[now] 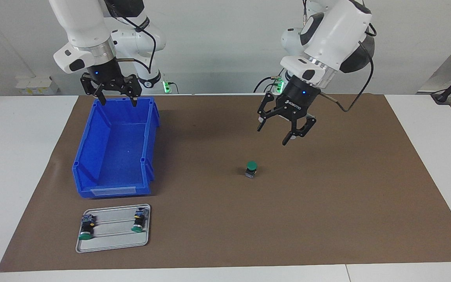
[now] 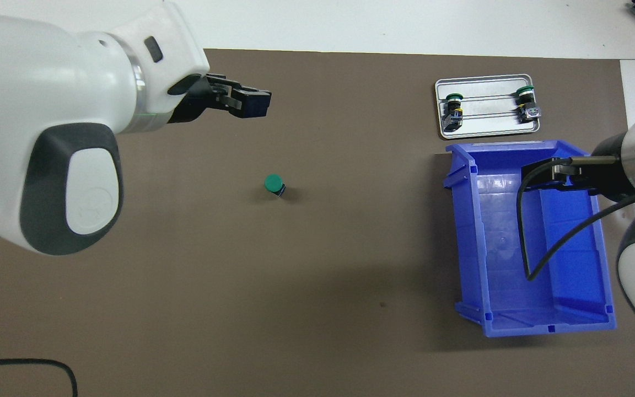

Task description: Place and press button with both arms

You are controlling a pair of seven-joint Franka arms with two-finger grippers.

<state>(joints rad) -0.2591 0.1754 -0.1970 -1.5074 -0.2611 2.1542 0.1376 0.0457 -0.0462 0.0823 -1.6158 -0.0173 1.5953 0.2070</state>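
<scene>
The button (image 1: 251,168) (image 2: 274,184) stands alone on the brown mat near the table's middle, green cap up. My left gripper (image 1: 273,135) (image 2: 247,102) hangs open in the air over the mat, a little toward the left arm's end from the button and well above it. It holds nothing and touches nothing. My right gripper (image 1: 118,103) (image 2: 550,170) is open and empty over the blue bin (image 1: 92,150) (image 2: 467,231), above the end of the bin that lies farther from the robots.
A silver tray (image 1: 112,239) (image 2: 488,125) lies on the mat just farther from the robots than the bin, with two green-capped switches on their sides. The bin's inside shows nothing. The brown mat (image 1: 327,203) covers most of the table.
</scene>
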